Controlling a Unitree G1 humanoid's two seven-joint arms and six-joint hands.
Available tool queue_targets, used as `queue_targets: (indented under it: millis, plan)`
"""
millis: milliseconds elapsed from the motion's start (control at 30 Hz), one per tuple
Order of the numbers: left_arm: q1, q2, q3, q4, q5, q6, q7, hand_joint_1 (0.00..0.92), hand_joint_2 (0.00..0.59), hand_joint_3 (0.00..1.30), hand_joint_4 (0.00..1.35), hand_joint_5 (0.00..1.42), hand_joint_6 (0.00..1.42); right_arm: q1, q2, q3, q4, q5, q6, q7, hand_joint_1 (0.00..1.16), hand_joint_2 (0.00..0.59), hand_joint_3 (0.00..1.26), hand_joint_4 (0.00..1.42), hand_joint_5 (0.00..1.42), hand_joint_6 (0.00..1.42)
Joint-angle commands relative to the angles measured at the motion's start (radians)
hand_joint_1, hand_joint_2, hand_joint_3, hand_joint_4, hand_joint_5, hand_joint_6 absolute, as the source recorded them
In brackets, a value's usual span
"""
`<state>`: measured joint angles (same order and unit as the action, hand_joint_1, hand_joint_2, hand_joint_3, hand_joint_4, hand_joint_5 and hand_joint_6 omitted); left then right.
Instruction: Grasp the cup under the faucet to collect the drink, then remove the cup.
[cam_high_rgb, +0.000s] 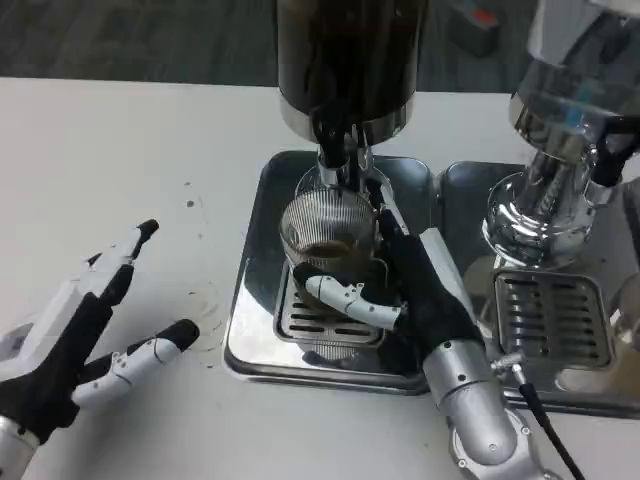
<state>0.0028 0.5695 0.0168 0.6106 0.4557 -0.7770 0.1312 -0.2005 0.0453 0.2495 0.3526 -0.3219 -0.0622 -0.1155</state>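
A clear ribbed cup (325, 232) stands on the drip grate (300, 322) of a steel tray (250, 330), right under the black faucet (335, 140) of the dark drink dispenser (345, 60). A little brown drink lies in its bottom. My right hand (405, 290) is open around the cup, with fingers along its right side and the thumb across its front. My left hand (85, 335) hovers over the white table at the lower left, fingers spread, holding nothing.
A second chrome dispenser (555, 190) with its own grate (550, 320) and tray stands to the right, close beside my right forearm (480, 410). A black cable (545, 430) runs from that wrist. Bare white table (120, 160) stretches to the left.
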Motion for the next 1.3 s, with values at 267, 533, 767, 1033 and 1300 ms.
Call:
queue_targets:
  millis: [267, 533, 767, 1033, 1300]
  plan:
    - [0.02, 0.014, -0.007, -0.012, -0.016, 0.001, 0.004, 0.0, 0.139, 0.02, 0.0, 0.02, 0.0, -0.002, 0.014, 0.004, 0.028, 0.015, 0.005, 0.007, 0.8, 0.201, 0.06, 0.19, 0.19, 0.28]
    - [0.019, 0.015, -0.007, -0.014, -0.018, 0.0, 0.001, 0.0, 0.14, 0.03, 0.0, 0.03, 0.0, -0.002, 0.022, 0.003, 0.03, 0.008, 0.006, -0.019, 0.84, 0.209, 0.22, 0.32, 0.29, 0.4]
    - [0.018, 0.016, -0.006, -0.013, -0.022, 0.0, 0.0, 0.0, 0.141, 0.03, 0.0, 0.03, 0.0, 0.002, 0.028, -0.001, 0.032, 0.011, -0.007, -0.054, 0.91, 0.22, 0.34, 0.4, 0.35, 0.47]
    - [0.012, 0.019, -0.011, -0.006, -0.021, -0.005, -0.006, 0.0, 0.141, 0.03, 0.0, 0.03, 0.0, 0.005, 0.036, -0.004, 0.033, 0.019, -0.035, -0.089, 0.98, 0.227, 0.42, 0.45, 0.41, 0.54]
    - [0.002, 0.017, -0.016, 0.002, -0.025, -0.007, -0.011, 0.0, 0.142, 0.03, 0.0, 0.04, 0.0, 0.008, 0.04, -0.01, 0.024, 0.028, -0.062, -0.115, 1.0, 0.23, 0.46, 0.48, 0.45, 0.58]
